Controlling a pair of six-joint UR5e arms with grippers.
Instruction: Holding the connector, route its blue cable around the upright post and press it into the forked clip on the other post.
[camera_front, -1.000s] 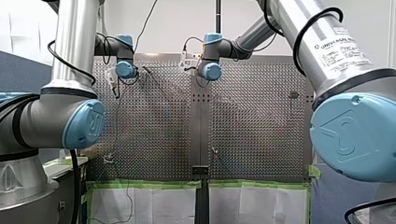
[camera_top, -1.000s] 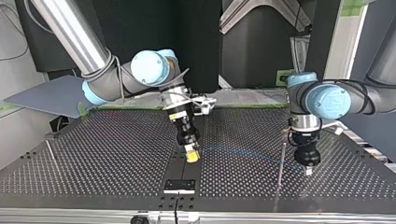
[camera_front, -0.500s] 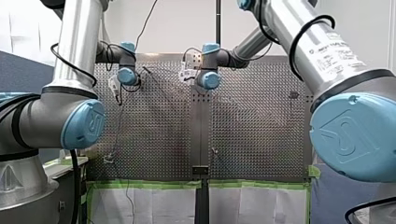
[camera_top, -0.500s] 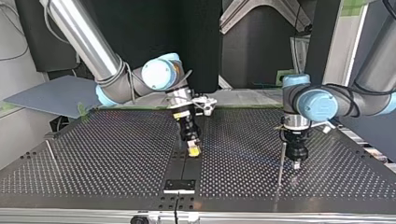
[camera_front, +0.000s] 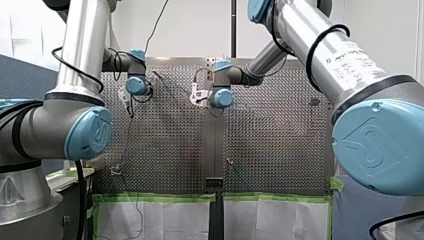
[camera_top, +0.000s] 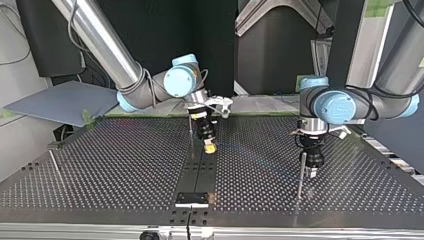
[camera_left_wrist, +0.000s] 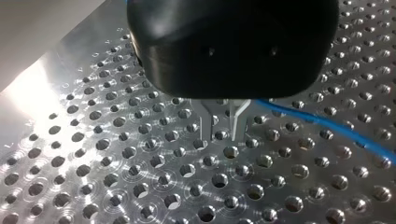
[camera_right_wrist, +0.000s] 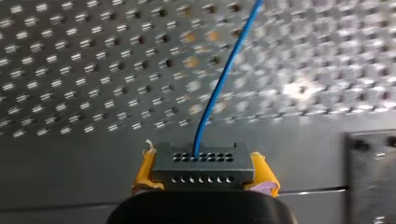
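Connector (camera_right_wrist: 203, 169), a dark grey block with two rows of small holes, sits clamped between the yellow pads (camera_right_wrist: 145, 171) of my right gripper (camera_right_wrist: 203, 161), which grips it by its two short ends. A blue cable (camera_right_wrist: 219, 88) leaves one hole in the block's upper row and runs away ahead of the gripper over the perforated table (camera_top: 100, 170), bending gently as it goes. In the top view my right arm comes in at the left, and its gripper with the connector hangs pads-down just over the table's dark middle strip (camera_top: 199, 172), with a thin rod (camera_top: 191, 132) standing just beside it. My left gripper (camera_left_wrist: 219, 137) is black with two slim metal fingers (camera_left_wrist: 238, 122); they stand narrowly apart, table holes showing through the gap. The cable passes just beside one finger and trails off low over the holes. In the top view this gripper points straight down at the right, close to an upright post (camera_top: 301, 175), a thin metal rod rising from the table; whether the two touch I cannot tell. Another thin post (camera_top: 54, 162) stands well apart near the table's left edge in that view, and a small black plate (camera_top: 192, 199) lies on the middle strip by the near edge. In the front view green tape (camera_front: 160, 197) lines the table's near edge.
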